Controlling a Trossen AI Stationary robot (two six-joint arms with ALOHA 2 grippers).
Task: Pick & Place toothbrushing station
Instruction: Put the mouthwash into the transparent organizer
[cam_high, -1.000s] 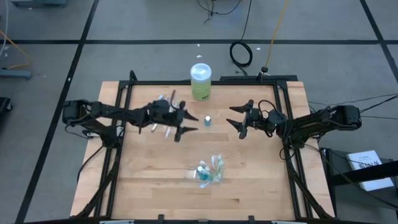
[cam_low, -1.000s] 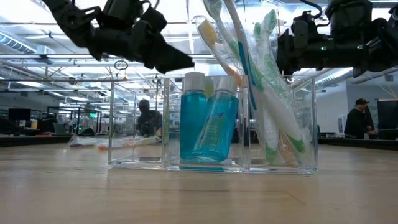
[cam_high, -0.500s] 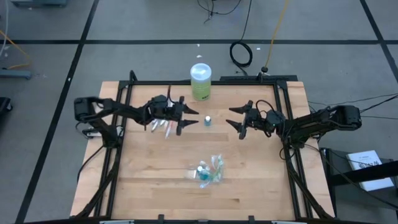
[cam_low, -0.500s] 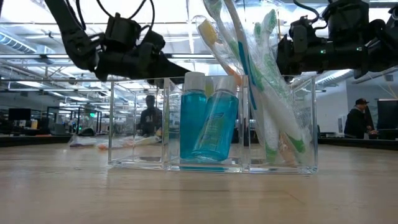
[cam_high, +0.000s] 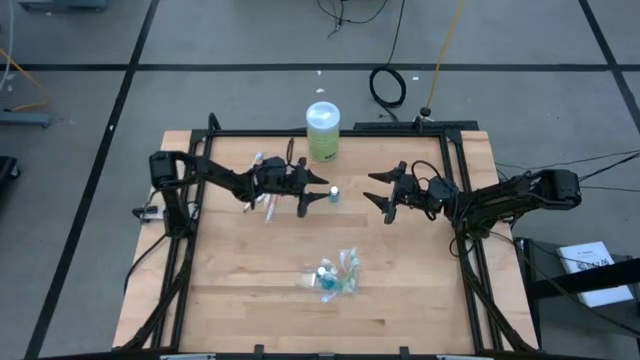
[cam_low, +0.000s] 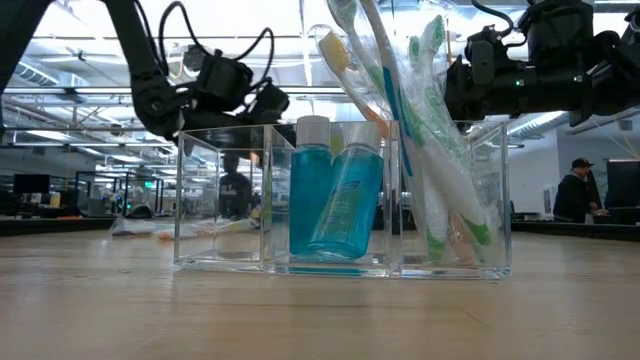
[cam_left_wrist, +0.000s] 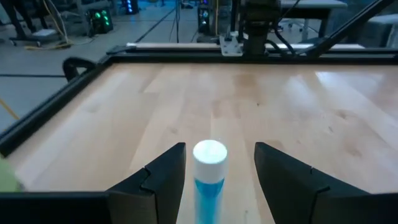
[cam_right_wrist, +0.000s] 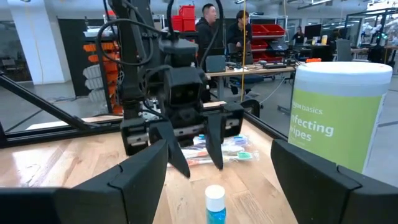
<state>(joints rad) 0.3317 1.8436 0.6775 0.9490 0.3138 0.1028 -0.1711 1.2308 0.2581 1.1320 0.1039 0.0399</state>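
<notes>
Bare wood (cam_high: 250, 300) surrounds bottle (cam_high: 333, 193) between open jaws.

Wooden table (cam_high: 250, 300) of pale planks, framed by a dark metal frame (cam_high: 440, 131) along the far edge and both sides. Stood on it, at the far edge: a green wipes canister (cam_high: 322, 131) with a white lid. Just nearer than that, about mid-table: a small blue bottle (cam_high: 333, 193) with a white cap, upright. Lay on the boards toward the left: a loose bunch of toothbrushes (cam_high: 262, 199). Sat toward the near side, well apart from the rest: a clear plastic organizer (cam_high: 335, 274) holding blue bottles and upright toothbrushes in separate compartments.
</notes>
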